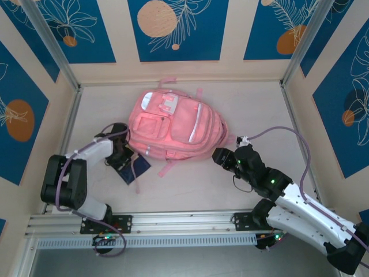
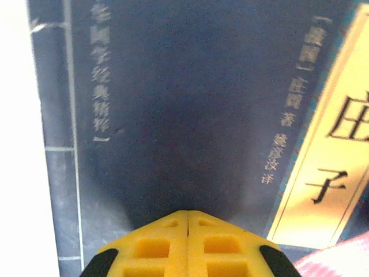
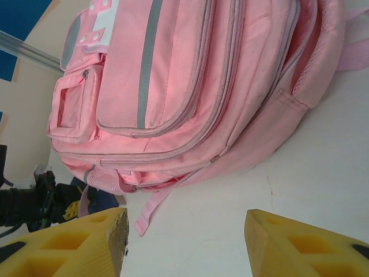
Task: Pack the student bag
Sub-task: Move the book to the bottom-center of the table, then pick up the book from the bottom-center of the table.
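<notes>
The student bag (image 1: 173,127), a pink backpack with pale trim, lies flat in the middle of the table, its zip pockets facing up (image 3: 190,86). A dark blue book (image 1: 134,168) with a gold title strip lies at the bag's near-left corner, partly against it. My left gripper (image 1: 123,154) is over that book with its yellow fingertips (image 2: 188,212) pressed together and nothing between them; the book cover (image 2: 190,104) spreads out right in front of them. My right gripper (image 1: 221,156) stands open just off the bag's near-right corner, with bare table between its fingers (image 3: 184,236).
A loose pink strap (image 3: 151,210) trails from the bag's bottom edge onto the table. Metal frame posts (image 1: 69,109) and walls close in the sides and back. Bare white table (image 1: 190,184) lies between the bag and the arm bases.
</notes>
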`<state>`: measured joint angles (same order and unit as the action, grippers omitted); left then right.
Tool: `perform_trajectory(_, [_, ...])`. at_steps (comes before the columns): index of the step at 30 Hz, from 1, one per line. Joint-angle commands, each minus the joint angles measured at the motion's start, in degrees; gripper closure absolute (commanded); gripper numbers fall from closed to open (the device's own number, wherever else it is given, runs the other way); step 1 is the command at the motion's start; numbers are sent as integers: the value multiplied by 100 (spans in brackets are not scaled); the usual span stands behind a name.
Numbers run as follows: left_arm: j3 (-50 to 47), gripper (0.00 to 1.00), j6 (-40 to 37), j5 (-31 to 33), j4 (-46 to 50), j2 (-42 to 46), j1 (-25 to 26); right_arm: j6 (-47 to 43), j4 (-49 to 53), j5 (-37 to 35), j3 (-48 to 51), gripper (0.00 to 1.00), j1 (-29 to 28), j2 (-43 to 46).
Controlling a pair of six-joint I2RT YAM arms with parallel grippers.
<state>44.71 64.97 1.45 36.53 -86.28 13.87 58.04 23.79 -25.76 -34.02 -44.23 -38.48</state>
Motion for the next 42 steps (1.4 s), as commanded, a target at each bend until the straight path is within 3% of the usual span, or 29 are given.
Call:
perform_trajectory(1, [-792,100,610,-897,125,-146,702,-14,-125,327,19,44,-50,-108])
perform_trajectory(9, [-617,100,959,-875,44,475,2316,-94,-349,691,60,44,-240,-542])
perform_trajectory(16, [-480,100,280,-974,-232,164,2910,-269,-520,728,41,46,-571,-754])
perform_trajectory(21, [-337,100,-246,-1159,-434,405,3284,-743,-643,1180,-182,46,-727,-1454])
perform_trajectory(25, [-302,100,-703,-923,-56,922,3359,-1329,-569,1505,-616,44,-760,-2252])
perform_trajectory(28, [-147,76,-927,-378,582,1504,3324,-1841,-633,1724,-882,42,-753,-2840])
perform_trajectory(32, [-467,49,-1007,-451,363,2605,3311,-2622,-623,2456,-1410,44,-661,-3766])
perform_trajectory(36, [-1163,54,-786,-358,186,3547,3293,-3295,-226,2606,-2218,44,-627,-4990])
perform_trajectory(42, [-1873,65,-571,-639,-143,3837,3263,-3531,-312,2839,-2785,39,-465,-6046])
